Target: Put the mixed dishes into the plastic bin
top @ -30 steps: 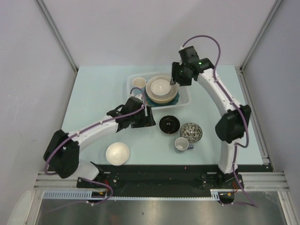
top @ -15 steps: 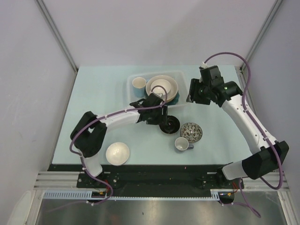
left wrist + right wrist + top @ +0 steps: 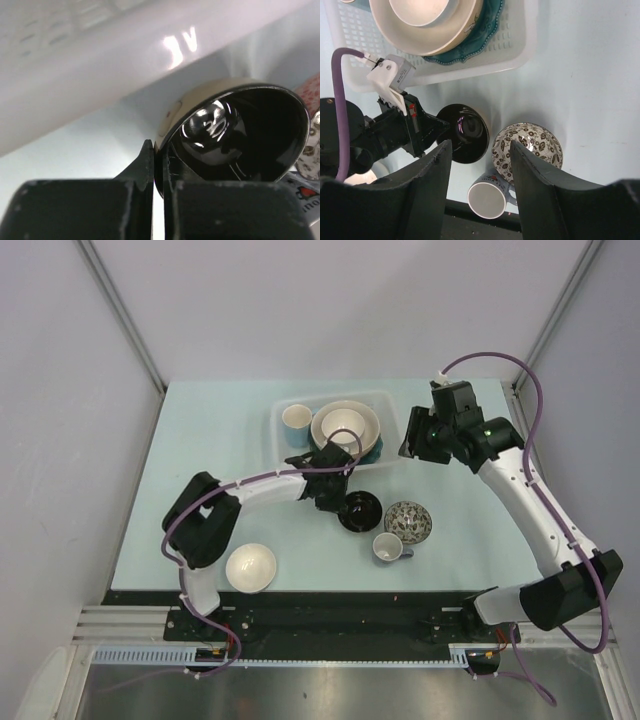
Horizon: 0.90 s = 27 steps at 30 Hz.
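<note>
One view, left wrist, shows left gripper [image 3: 156, 155] clamped on black bowl [image 3: 235, 132] rim

**Left arm** [image 3: 262, 487] and **right arm** [image 3: 528, 502]: glossy white tubular links joined by rounded black joint housings [image 3: 203, 523]. A thin purple cable [image 3: 490, 357] follows each arm and loops free at 12 o'clock of the right wrist. A small green indicator light [image 3: 487, 430] sits on the right arm's black wrist casing. The left wrist carries a white plastic connector block [image 3: 391, 74], with a red mark [image 3: 412, 111] at its 5 o'clock. The matte black fingers [image 3: 422, 200] are broad on the right arm and blocky on the left, where one narrows to a thin blade [image 3: 146, 162].
</note>
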{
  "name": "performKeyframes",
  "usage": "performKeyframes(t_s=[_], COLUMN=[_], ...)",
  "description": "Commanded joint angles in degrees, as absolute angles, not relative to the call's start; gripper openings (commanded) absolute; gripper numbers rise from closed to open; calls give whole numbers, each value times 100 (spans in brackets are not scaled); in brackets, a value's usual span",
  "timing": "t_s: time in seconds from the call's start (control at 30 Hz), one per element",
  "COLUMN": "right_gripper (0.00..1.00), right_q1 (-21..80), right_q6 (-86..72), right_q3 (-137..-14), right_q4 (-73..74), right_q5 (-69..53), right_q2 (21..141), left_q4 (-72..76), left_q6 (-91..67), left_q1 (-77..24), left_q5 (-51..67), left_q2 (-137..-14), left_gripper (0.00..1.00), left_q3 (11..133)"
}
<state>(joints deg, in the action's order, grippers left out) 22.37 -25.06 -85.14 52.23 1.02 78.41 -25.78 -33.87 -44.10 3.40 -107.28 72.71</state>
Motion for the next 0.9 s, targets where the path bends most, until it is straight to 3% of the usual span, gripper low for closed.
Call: performKeyframes(t_s=[0.0, 0.33, 0.47, 0.67, 0.77, 0.8, 0.87], right_gripper=[54, 57, 63, 66, 58, 41, 21], right_q1=[2241, 3198, 4023, 4280, 4315, 4342, 4351], right_q6=[-2549, -2320, -2425, -2768, -2812, -2804, -2812], right_q3=[-8569, -8350, -8121, -8042, -8033, -8033, -8033], right_q4=[5133, 4984, 4642, 4201, 4184, 4210, 4262], right_q5=[167, 237, 334, 150, 70, 88, 149], right_q2=[7717, 7997, 8349, 8744, 8938, 8982, 9000], left_q4=[-2944, -3551, -3621, -3551, -3560, -3542, -3507], left_q6=[-3208, -3252, -3357, -3463, -3463, -3454, -3480], left_q1=[-4500, -4500, -4491, -4474, -4439, -4412, -4360], left_q5=[106, -290, -404, -536, -571, -589, -615], left_q2=[-10338, -8616, -8228, -7849, -7752, -7691, -7638], left_gripper=[0, 0, 0, 0, 1, 0, 7], left_q3=[7462, 6944, 6873, 6715, 6671, 6619, 6557])
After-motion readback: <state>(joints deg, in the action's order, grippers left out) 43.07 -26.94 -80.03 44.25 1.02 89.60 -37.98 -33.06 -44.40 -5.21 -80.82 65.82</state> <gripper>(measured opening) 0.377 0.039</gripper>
